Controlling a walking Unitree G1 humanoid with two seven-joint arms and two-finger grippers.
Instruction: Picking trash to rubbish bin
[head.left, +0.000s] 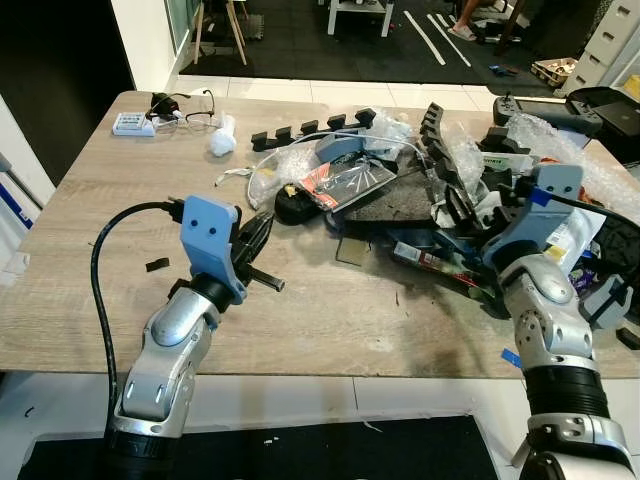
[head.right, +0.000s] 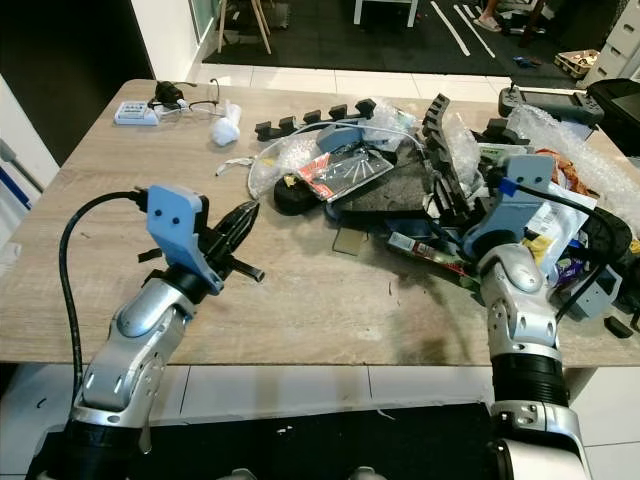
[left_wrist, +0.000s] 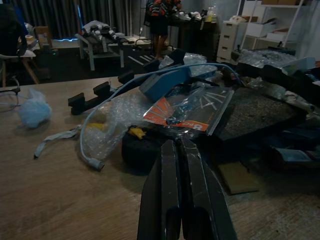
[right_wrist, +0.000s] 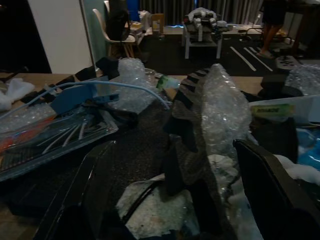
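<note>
Nearest, my left gripper (head.left: 262, 232) hovers over bare counter (head.left: 90, 300) — fingers pressed together, holding nothing. Right gripper (right_wrist: 170, 200) sits over the trash pile's middle — fingers spread wide around crumpled bubble wrap (right_wrist: 222, 112) and black foam (right_wrist: 182, 135), not clamped.

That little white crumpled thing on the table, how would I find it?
Start at the wooden table's far left corner, where eyeglasses lie. Just right of them sits the crumpled white wad, alone on bare wood, apart from the big dark trash heap.
</note>
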